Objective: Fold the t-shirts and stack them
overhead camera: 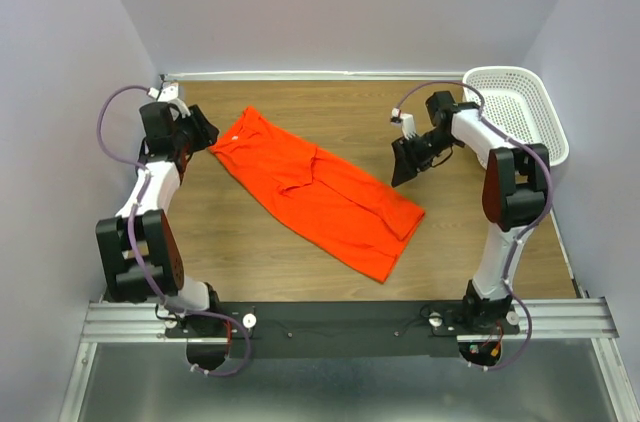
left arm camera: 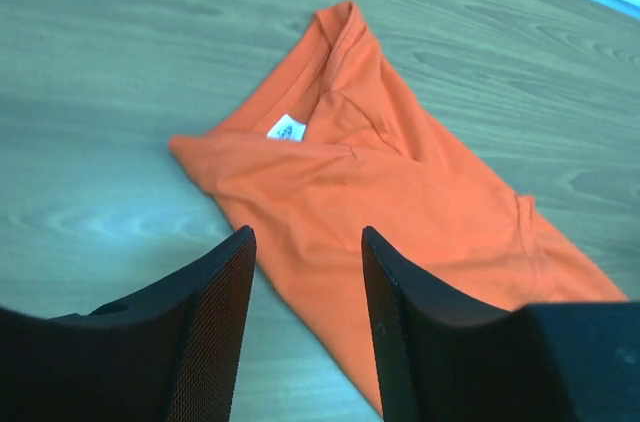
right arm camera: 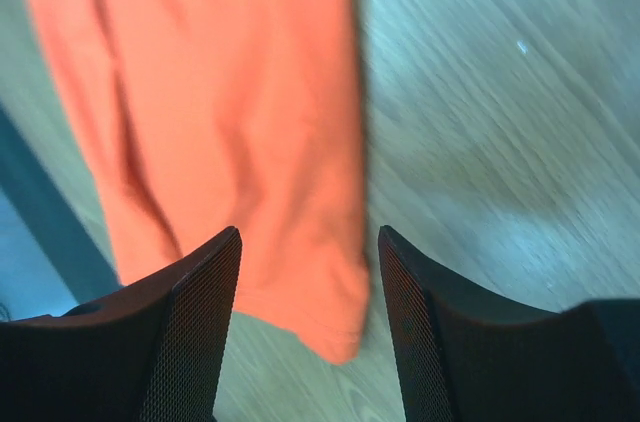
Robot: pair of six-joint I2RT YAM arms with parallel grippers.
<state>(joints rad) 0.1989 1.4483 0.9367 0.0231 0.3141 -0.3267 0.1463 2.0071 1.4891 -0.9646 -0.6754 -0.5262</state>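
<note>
the t-shirt (overhead camera: 320,192) lies flat on the wooden table (overhead camera: 250,252). it makes a long thin strip. one end is near the far left corner, and the strip slants toward the middle of the near edge. its sides look folded in already, so i think the step now is the next fold, end over end, to make the strip short.

the left gripper (overhead camera: 208,134) hangs just beside the neck end, at the far left. its jaws are about half way apart and hold nothing. the right gripper (overhead camera: 405,167) hangs over the table beside the bottom end of the strip. its jaws are apart too, and they are empty.

next, i think each gripper must come down and pinch the cloth at an end. then one end can go over the other. the pinch should take all the layers, or the fold may slip open.

the shirt is bright orange-red and plain. a small white neck label (left arm camera: 286,128) shows inside the collar. there are some soft creases down its middle. a white basket (overhead camera: 520,107) sits at the far right corner, well apart from the shirt.
</note>
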